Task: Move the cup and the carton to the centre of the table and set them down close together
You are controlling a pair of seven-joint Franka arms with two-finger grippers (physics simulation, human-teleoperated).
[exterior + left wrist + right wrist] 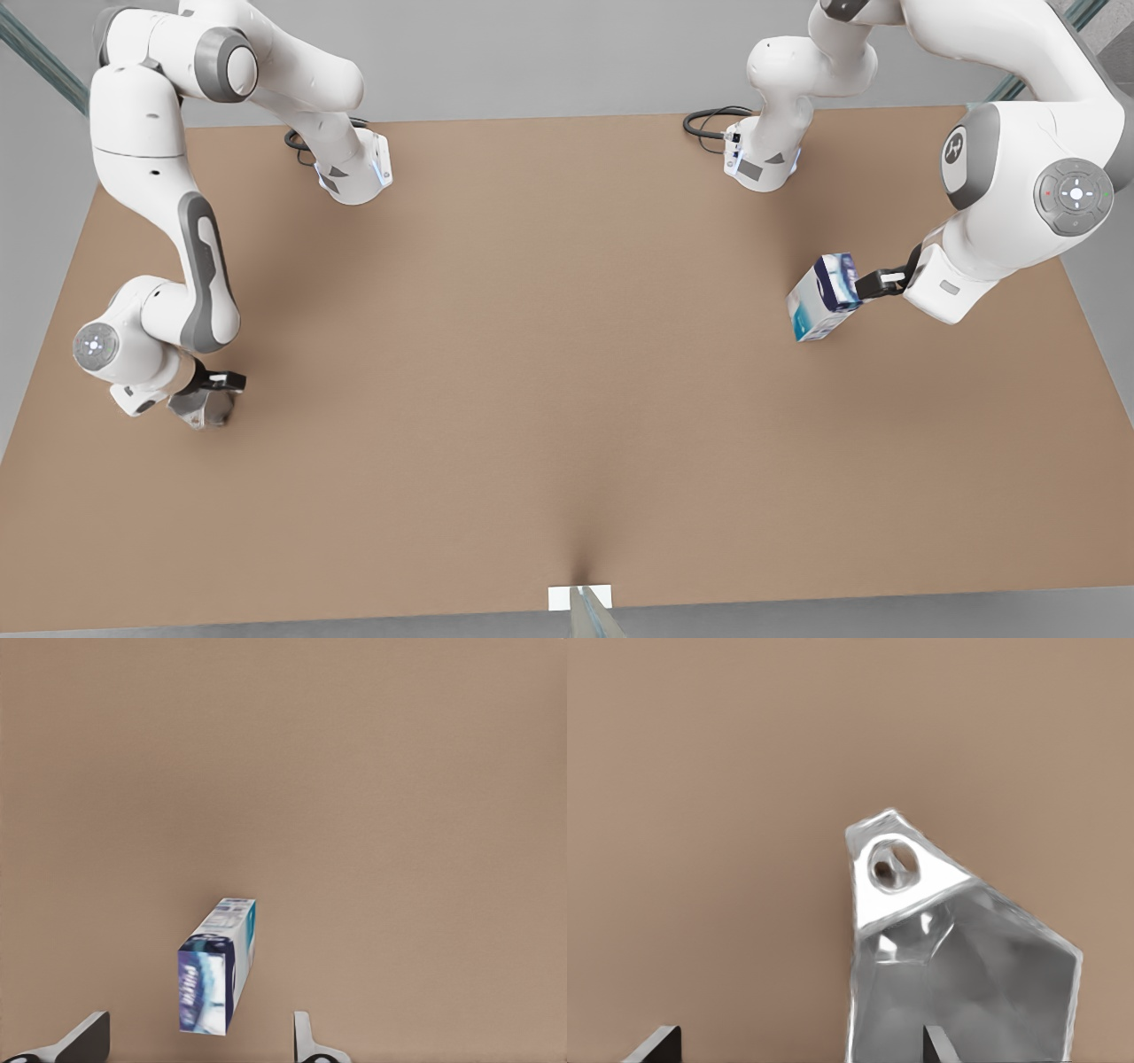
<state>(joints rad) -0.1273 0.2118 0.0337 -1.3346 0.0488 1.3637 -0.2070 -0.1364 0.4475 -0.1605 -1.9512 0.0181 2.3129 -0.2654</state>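
Note:
The carton [824,297], white and light blue with a dark blue top, stands on the table [567,372] at the front view's right. My left gripper [875,283] is right beside it, open. In the left wrist view the carton [217,966] lies ahead of the gap between the spread fingers [89,1038]. The shiny faceted cup [202,408] sits at the front view's left. My right gripper [217,383] hovers over it, open. In the right wrist view one finger [939,1045] overlaps the cup [957,966], and the other stands off to its side.
Two white arm bases [354,173] [762,159] with black cables are mounted along the table's far edge. A small white marker [580,598] sits at the near edge. Bare brown tabletop stretches between the two objects.

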